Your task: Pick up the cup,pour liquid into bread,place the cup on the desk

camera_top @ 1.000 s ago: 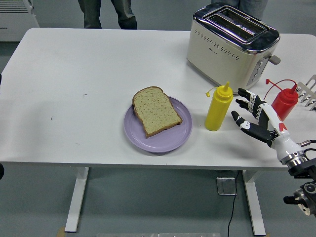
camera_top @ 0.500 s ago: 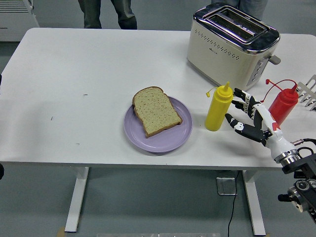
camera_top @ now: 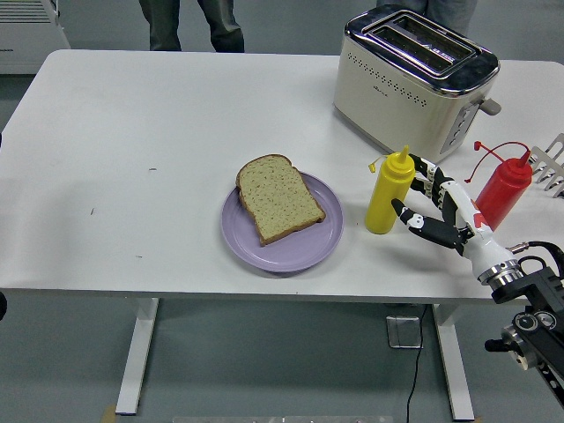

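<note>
Resting on a round lilac plate (camera_top: 291,251), the brown bread slice (camera_top: 278,199) is presented flat for pouring. The upright yellow squeeze bottle (camera_top: 389,192) is flanked by the spread, empty right hand (camera_top: 434,208), positioned for a side grasp.

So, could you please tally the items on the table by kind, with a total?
Squeeze bottles: 2, a yellow bottle and a red bottle
Toasters: 1, the toaster
Plates: 1, the purple plate
Bread slices: 1, the bread
Racks: 1, a metal rack partly cut off at the right edge
Total: 6
</note>
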### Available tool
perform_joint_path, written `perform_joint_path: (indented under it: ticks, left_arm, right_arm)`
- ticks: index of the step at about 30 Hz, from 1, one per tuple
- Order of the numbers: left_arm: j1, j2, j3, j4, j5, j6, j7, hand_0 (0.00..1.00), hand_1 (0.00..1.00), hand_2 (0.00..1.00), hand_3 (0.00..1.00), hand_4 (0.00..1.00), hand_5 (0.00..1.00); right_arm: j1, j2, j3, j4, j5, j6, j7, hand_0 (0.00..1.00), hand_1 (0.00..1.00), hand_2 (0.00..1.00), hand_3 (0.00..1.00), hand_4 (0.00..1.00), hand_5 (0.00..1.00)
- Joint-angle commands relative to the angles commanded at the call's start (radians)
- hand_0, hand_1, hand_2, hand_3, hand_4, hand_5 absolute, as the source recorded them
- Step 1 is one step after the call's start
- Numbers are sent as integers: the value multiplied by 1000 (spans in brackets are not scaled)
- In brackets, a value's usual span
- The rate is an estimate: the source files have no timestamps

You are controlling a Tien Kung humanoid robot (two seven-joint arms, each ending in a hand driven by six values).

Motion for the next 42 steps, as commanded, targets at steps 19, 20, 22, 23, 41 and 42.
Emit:
perform_joint_path:
  ticks: [19,20,22,23,41,42]
  left_arm:
    - [-2,0,-5,2,1,1,1,828,818,859,818,655,998]
    - [-2,0,-5,2,1,1,1,828,818,859,818,655,998]
    - [-2,0,-5,2,1,1,1,828,818,859,818,655,998]
    - [-2,0,-5,2,1,1,1,828,818,859,818,655,998]
    - [-2,-1,-4,1,2,1,0,828,818,859,818,655,998]
    - [-2,-1,-4,1,2,1,0,828,818,859,818,655,998]
  right_arm:
    - [14,11,-38,-13,0,16,-2,880,844,919,948,738,195]
    - [15,11,-39,-13,0,16,-1,818,799,851,905,729,194]
    - [15,12,-44,-15,-1,15,0,818,799,851,905,729,194]
    - [15,12,-46,-15,-1,14,0,818,799,851,905,729,194]
    - [31,19,-68,-36,10,-24,16,670,678,686,783,662,154]
    - [31,19,-68,-37,10,-26,16,670,678,686,783,662,154]
